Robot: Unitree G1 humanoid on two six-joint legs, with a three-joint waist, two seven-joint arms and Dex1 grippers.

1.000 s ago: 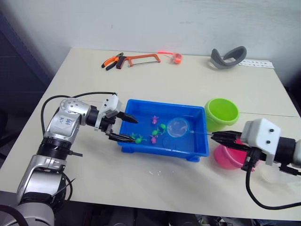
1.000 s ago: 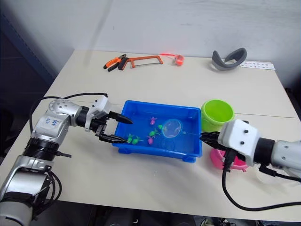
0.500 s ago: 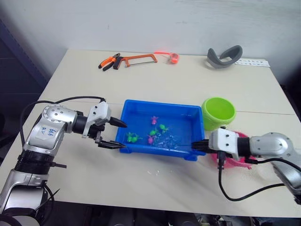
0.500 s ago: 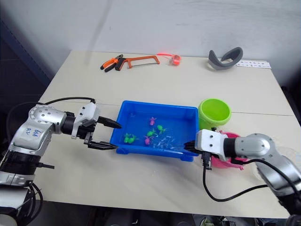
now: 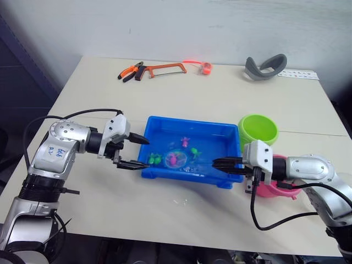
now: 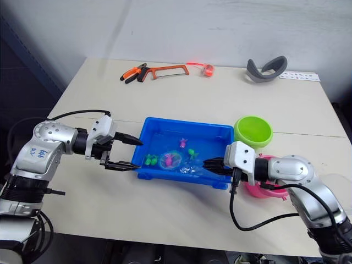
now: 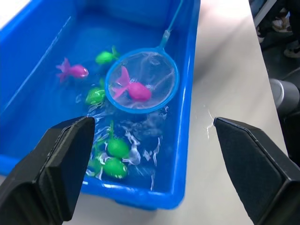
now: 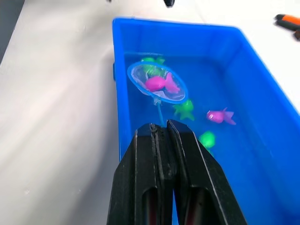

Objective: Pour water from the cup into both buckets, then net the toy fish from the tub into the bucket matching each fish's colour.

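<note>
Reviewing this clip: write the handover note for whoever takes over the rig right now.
Right gripper: jaws shut on the net handle, hoop in the tub with one pink fish inside.
Left gripper: jaws open, empty, at the tub's left end.
Green bucket and pink bucket stand right of the tub.
Still to do: lift this fish to the pink bucket; other fish remain in the water.

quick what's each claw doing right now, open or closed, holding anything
Left claw: open, empty, above the tub's left end.
Right claw: closed on the net's handle, with a pink fish in the hoop.
</note>
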